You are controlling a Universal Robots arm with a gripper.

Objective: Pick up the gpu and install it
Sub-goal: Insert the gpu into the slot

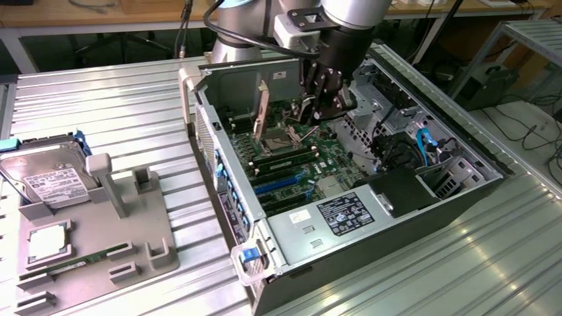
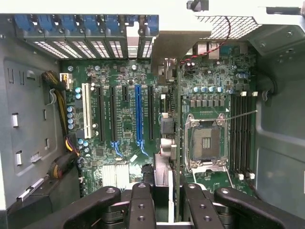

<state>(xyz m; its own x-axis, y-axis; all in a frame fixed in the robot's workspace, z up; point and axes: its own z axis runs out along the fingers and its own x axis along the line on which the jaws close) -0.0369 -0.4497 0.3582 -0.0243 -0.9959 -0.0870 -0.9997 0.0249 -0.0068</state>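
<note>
My gripper (image 1: 322, 106) reaches down into the open computer case (image 1: 369, 227) and is shut on the gpu (image 1: 262, 112). The card's pale beige bracket end points to the case's rear wall at the exterior view's left. In the wrist view the gpu (image 2: 170, 129) shows edge-on, running from my gripper (image 2: 169, 193) out to its bracket near the blue slot clips (image 2: 86, 24). It hangs above the motherboard (image 2: 119, 86), between the black expansion slots and the CPU socket (image 2: 205, 143), not seated in any slot. A long blue slot (image 2: 138, 114) lies beside it.
On the exterior view's left a grey fixture (image 1: 131, 230) holds a silver hard drive (image 1: 44, 174), a square chip (image 1: 49, 240) and a slim memory stick (image 1: 79, 263). Cables and a black box (image 1: 399, 191) crowd the case's right end. Ribbed metal tabletop surrounds the case.
</note>
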